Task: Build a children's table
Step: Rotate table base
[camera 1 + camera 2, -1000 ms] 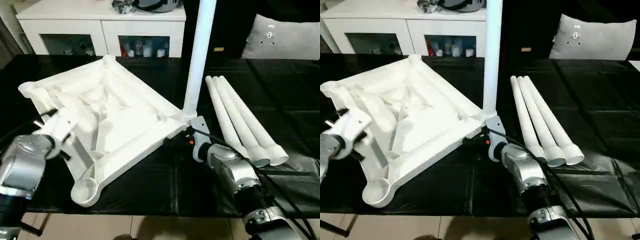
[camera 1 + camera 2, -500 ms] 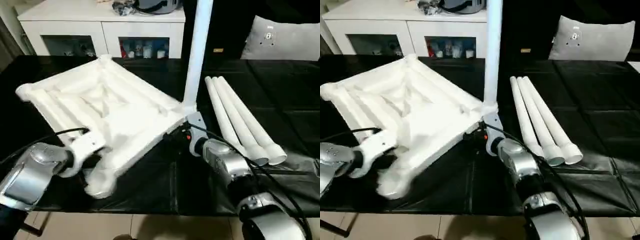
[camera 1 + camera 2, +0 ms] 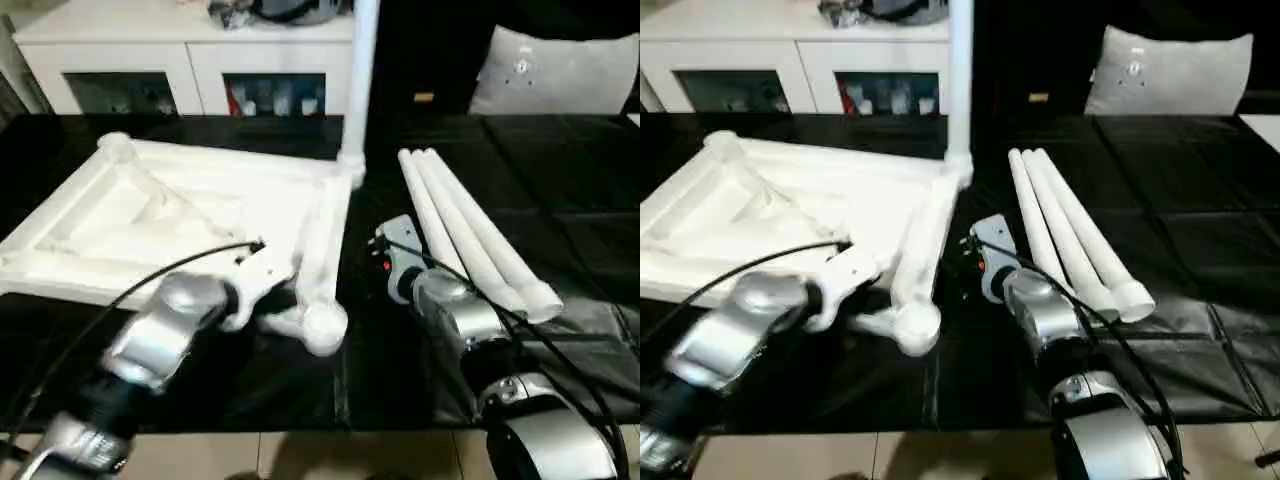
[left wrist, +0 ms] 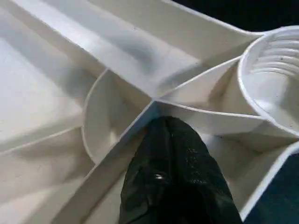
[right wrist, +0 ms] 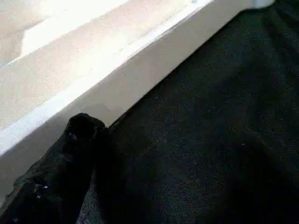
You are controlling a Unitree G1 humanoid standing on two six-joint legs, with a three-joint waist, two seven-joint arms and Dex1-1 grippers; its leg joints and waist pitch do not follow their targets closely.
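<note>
The white table top (image 3: 130, 215) lies underside up on the black-covered table, its X ribs showing. One leg (image 3: 358, 80) stands upright in the far right corner socket. Three loose legs (image 3: 470, 235) lie side by side to the right. My left gripper (image 3: 257, 249) is shut, its black fingertips (image 4: 166, 140) pressed on a rib junction beside the empty near corner socket (image 3: 324, 325). My right gripper (image 3: 368, 262) stands open just right of the top's right edge (image 5: 93, 70), one finger (image 5: 77, 140) close to that side wall, nothing held.
A white cabinet (image 3: 150, 60) runs along the back, with a grey cushion (image 3: 530, 70) at the back right. The table's front edge (image 3: 300, 430) is near my arms. A black cable (image 3: 130, 285) arcs over the left forearm.
The table top has swung round flat on the table, carrying the upright leg away from my right gripper. My left gripper moved right to the near corner socket.
</note>
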